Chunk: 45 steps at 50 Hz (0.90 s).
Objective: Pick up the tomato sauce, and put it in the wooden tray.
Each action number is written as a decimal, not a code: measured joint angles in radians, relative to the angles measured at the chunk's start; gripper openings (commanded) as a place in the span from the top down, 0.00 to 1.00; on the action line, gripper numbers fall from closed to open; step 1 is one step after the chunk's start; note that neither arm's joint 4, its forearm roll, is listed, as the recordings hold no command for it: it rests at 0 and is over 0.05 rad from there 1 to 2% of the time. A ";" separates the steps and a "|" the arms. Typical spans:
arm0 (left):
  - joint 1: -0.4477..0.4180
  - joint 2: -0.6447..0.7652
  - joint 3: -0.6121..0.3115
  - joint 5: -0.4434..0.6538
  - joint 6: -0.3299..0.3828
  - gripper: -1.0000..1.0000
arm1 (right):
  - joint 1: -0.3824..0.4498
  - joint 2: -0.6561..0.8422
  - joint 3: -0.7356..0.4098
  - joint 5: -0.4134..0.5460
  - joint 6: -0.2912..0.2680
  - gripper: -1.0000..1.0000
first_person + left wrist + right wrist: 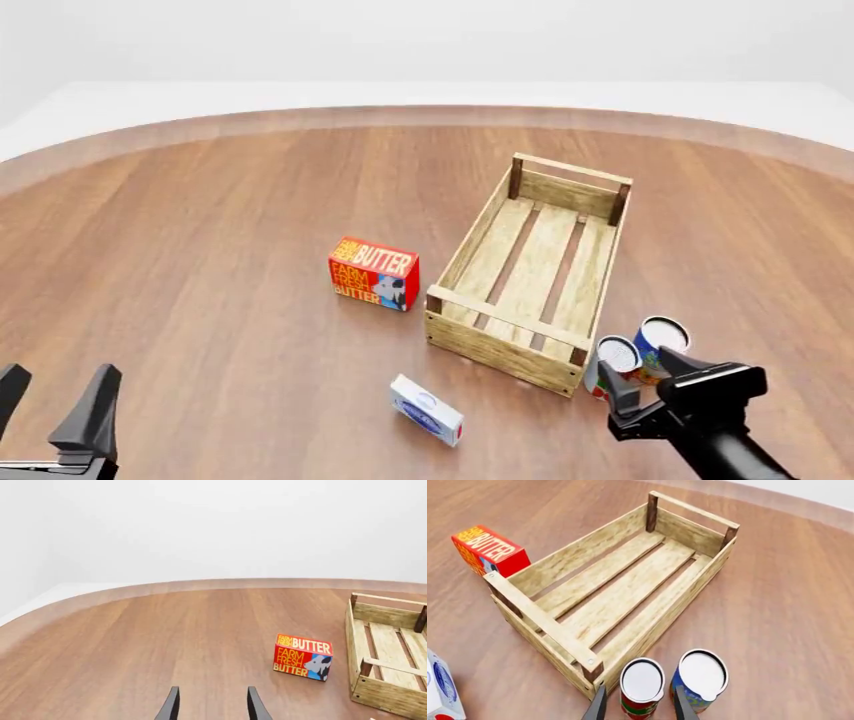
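The tomato sauce (642, 682), a slim can with a red, white and green label and a silver top, stands upright just outside the near right corner of the wooden tray (540, 620). My right gripper (640, 707) is open, with one finger on each side of the can. In the front view the tomato sauce (617, 362) stands by the tray (501, 350), with my right gripper (635, 365) at it. My left gripper (54, 392) is open and empty at the near left; it also shows in the left wrist view (212, 702). The tray (390, 697) holds nothing.
A wider blue-and-orange can (700, 677) stands right beside the tomato sauce, and my right finger sits between them; it also shows in the front view (658, 345). A red butter box (374, 273) stands left of the tray. A small white-and-blue carton (427, 410) lies near the front.
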 measured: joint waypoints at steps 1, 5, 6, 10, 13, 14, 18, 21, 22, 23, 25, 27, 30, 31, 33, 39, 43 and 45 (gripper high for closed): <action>0.000 0.000 0.000 0.000 0.000 0.00 | 0.000 0.005 0.000 -0.003 0.000 0.00; 0.000 0.000 0.000 0.000 0.000 0.00 | 0.001 0.027 0.000 -0.020 0.000 0.00; 0.000 0.000 0.000 0.000 0.000 0.00 | 0.001 0.032 -0.001 -0.024 0.000 0.00; 0.000 0.000 0.000 0.000 0.000 0.00 | 0.001 0.048 -0.001 -0.034 -0.001 0.00; 0.000 0.000 0.000 0.000 0.000 0.00 | 0.001 0.061 -0.002 -0.042 -0.002 0.00; 0.000 0.000 0.000 0.000 0.000 0.00 | 0.001 0.066 -0.002 -0.046 -0.003 0.00; 0.000 0.000 0.000 0.000 0.000 0.00 | 0.001 0.085 -0.003 -0.058 -0.004 0.00; 0.000 0.000 0.000 0.000 0.000 0.00 | 0.001 0.098 -0.005 -0.065 -0.005 0.00; 0.000 0.000 0.000 0.000 0.000 0.00 | 0.001 0.102 -0.006 -0.068 -0.005 0.00; 0.000 0.000 0.000 0.000 0.000 0.00 | 0.001 0.107 -0.007 -0.071 -0.005 0.00; 0.000 0.000 0.000 0.000 0.000 0.00 | 0.000 0.117 -0.009 -0.076 -0.006 0.00; 0.000 0.000 0.000 0.000 0.000 0.00 | 0.000 0.127 -0.011 -0.081 -0.007 0.00; 0.000 0.000 0.000 0.000 0.000 0.00 | 0.000 0.140 -0.014 -0.087 -0.007 0.00; 0.000 0.000 0.000 0.000 0.000 0.00 | 0.000 0.144 -0.015 -0.089 -0.008 0.00; 0.000 0.000 0.000 0.000 0.000 0.00 | 0.000 0.153 -0.018 -0.093 -0.008 0.00; 0.000 0.000 0.000 0.000 0.000 0.00 | -0.001 0.182 -0.026 -0.106 -0.009 0.00; 0.000 0.000 0.000 0.000 0.000 0.00 | -0.001 0.202 -0.033 -0.115 -0.009 0.00; 0.000 0.000 0.000 0.000 0.000 0.00 | -0.001 0.212 -0.037 -0.120 -0.009 0.00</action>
